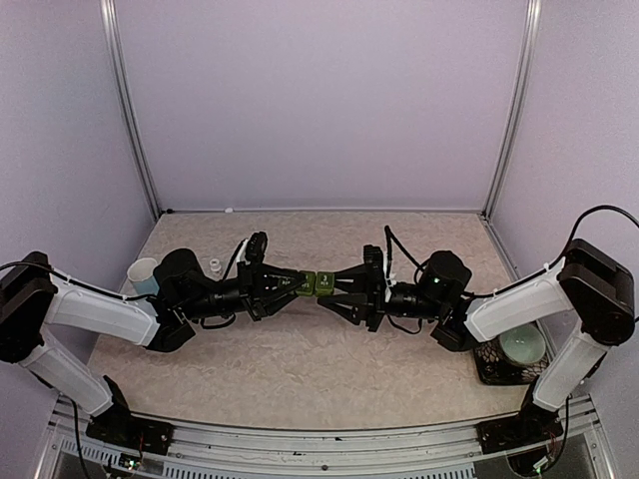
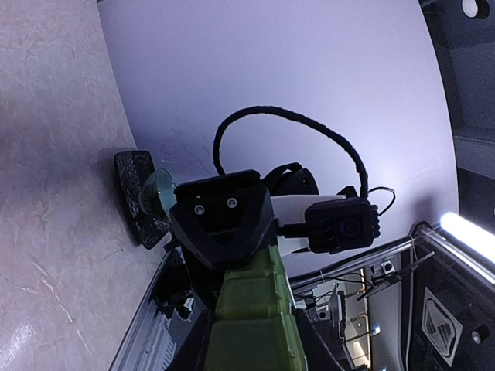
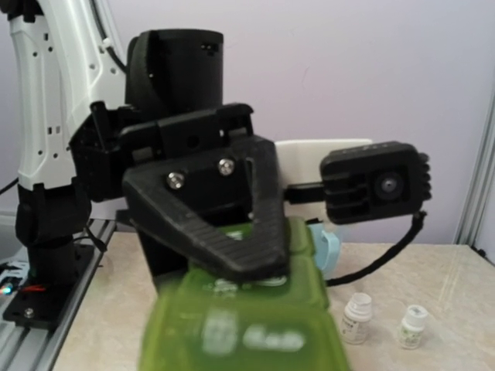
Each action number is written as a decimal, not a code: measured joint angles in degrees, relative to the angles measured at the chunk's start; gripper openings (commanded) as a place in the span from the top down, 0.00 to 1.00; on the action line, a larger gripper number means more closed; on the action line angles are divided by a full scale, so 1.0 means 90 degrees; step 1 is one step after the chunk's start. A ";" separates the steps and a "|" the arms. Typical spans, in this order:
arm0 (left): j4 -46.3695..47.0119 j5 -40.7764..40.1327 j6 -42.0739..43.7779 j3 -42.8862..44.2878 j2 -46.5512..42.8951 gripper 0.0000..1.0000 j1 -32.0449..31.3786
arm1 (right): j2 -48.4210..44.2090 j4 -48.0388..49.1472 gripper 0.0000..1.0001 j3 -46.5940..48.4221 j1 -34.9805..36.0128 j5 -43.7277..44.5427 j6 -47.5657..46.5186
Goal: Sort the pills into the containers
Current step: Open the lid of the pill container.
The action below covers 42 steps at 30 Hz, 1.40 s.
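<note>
1. Table [image 1: 300,369]: pale, stone-patterned top; both arm bases are bolted at its near edge.
2. Pale green bowl [image 1: 522,346]: near right corner, sitting on a dark mat [image 1: 491,371] beside the right arm.
3. Pill-box strip [image 1: 317,283]: yellow-green, lifted clear of the table at mid-depth and centre, lying left to right between the two grippers. Blurred in the right wrist view.
4. Left gripper [image 1: 292,283]: reaches in from the left and is clenched on the left end of the strip; one black finger [image 3: 232,232] lies across the strip's top.
5. Right gripper [image 1: 341,284]: reaches in from the right, its fingers at the strip's right end; whether they are pressing on it or standing loose cannot be told.
6. Light blue mug [image 1: 143,274]: upright, behind the left arm near the left wall.
7. Two small white bottles [image 3: 356,317]: upright, just beside each other, right of the mug.
8. Back wall [image 1: 319,100]: plain lilac panel.
</note>
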 measured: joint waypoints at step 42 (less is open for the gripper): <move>0.0007 -0.0175 0.0325 -0.0214 0.0223 0.80 0.0044 | -0.0831 -0.1875 0.00 0.0019 -0.0022 0.1379 -0.0010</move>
